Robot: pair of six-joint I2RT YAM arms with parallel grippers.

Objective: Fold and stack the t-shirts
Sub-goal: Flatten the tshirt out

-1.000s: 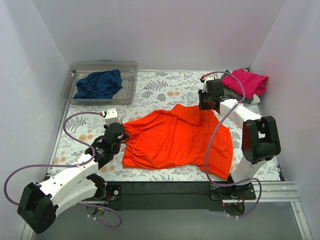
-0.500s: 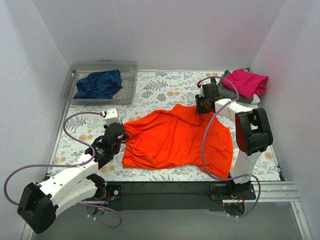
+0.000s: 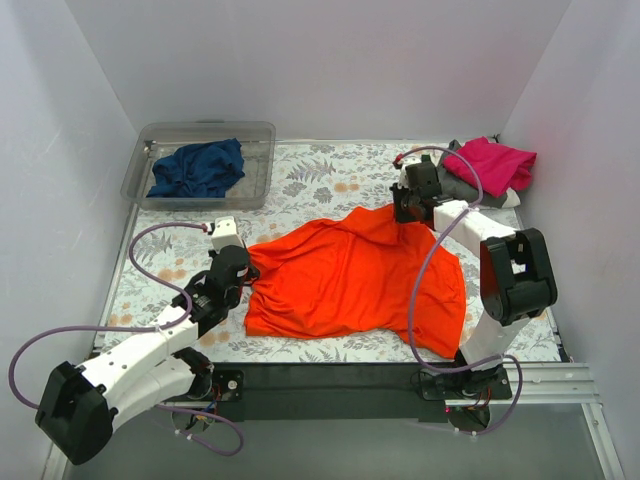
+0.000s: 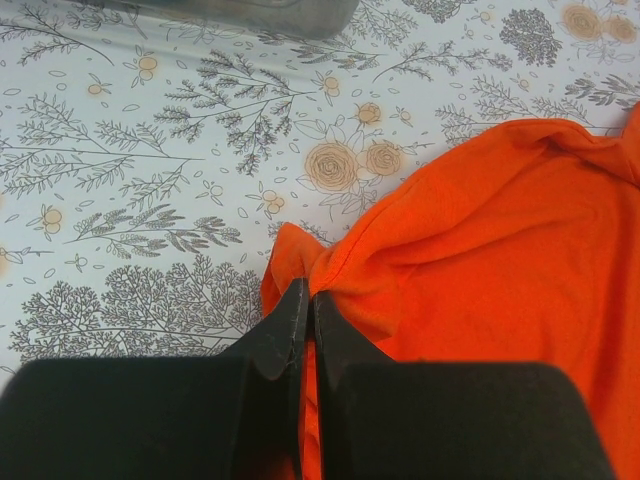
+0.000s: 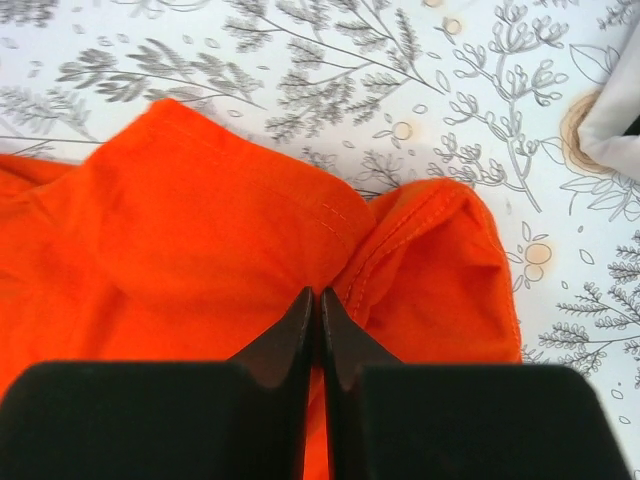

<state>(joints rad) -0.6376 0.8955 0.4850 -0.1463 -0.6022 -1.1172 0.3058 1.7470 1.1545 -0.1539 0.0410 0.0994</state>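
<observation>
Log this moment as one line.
left gripper: shut on orange t-shirt, left edge | right gripper: shut on it, far edge | navy t-shirt: in clear tub | pink t-shirt: far right

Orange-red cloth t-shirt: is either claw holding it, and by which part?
Both hold the bright orange-red cloth t-shirt: left gripper pinches a bunched fold at its left edge, right gripper a fold beside a stitched hem at its far side.
</observation>
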